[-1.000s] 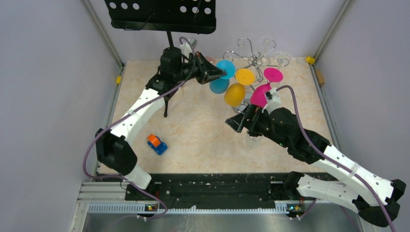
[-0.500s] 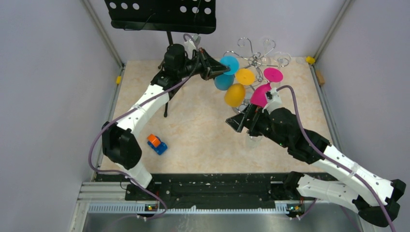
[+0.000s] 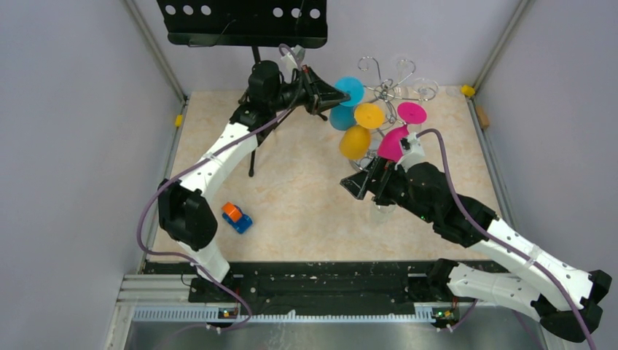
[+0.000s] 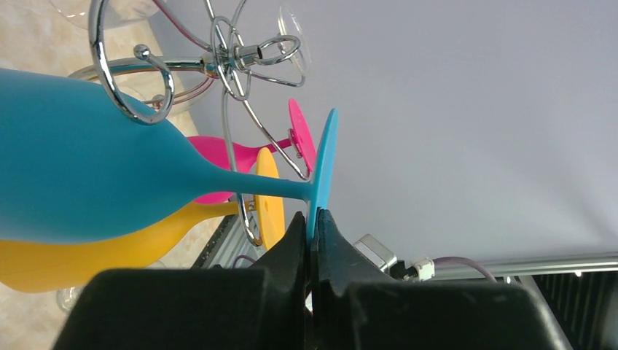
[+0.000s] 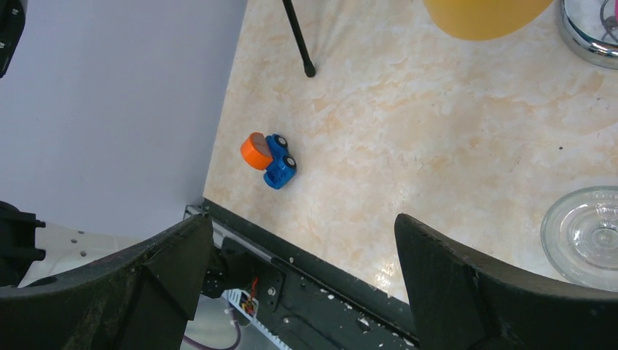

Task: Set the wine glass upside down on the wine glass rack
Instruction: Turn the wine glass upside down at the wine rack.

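My left gripper (image 3: 337, 95) (image 4: 314, 227) is shut on the foot rim of a blue wine glass (image 3: 342, 117) (image 4: 80, 175), held bowl-down beside the chrome wire rack (image 3: 382, 91) (image 4: 233, 58). One curled hook arm lies against the blue bowl in the left wrist view. A yellow glass (image 3: 355, 141) (image 4: 87, 255) and a pink glass (image 3: 393, 142) (image 4: 218, 149) hang upside down close by. My right gripper (image 3: 357, 188) (image 5: 302, 233) is open and empty, high over the table in front of the rack.
A black music stand (image 3: 244, 25) rises at the back left; its leg tip (image 5: 309, 71) shows in the right wrist view. A blue and orange toy car (image 3: 236, 216) (image 5: 268, 158) lies front left. A clear glass foot (image 5: 587, 235) and the rack's mirror base (image 5: 587, 33) are on the table.
My left gripper has carried the blue glass up and to the right, closer to the rack's hooks. The right arm has not moved.
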You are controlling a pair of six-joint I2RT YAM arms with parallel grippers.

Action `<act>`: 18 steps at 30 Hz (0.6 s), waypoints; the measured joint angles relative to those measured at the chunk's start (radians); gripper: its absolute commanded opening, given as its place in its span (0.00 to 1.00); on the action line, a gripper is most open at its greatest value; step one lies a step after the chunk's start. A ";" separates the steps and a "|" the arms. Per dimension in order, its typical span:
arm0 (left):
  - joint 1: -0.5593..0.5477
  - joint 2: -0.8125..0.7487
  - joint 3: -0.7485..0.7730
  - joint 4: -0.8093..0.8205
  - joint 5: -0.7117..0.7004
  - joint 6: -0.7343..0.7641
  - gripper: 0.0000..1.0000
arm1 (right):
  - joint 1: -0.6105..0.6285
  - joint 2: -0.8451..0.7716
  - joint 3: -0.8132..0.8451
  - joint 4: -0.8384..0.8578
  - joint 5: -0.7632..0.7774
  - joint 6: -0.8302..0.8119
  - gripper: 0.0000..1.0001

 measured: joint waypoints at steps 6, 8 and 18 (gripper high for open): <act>0.000 0.035 0.016 0.075 0.030 -0.054 0.00 | 0.000 0.001 0.000 -0.001 0.003 -0.004 0.97; 0.000 0.047 0.020 0.090 0.036 -0.066 0.00 | 0.000 0.001 0.000 -0.001 0.005 -0.007 0.97; 0.000 0.071 0.021 0.174 0.054 -0.150 0.00 | 0.000 0.002 0.000 0.000 0.005 -0.010 0.97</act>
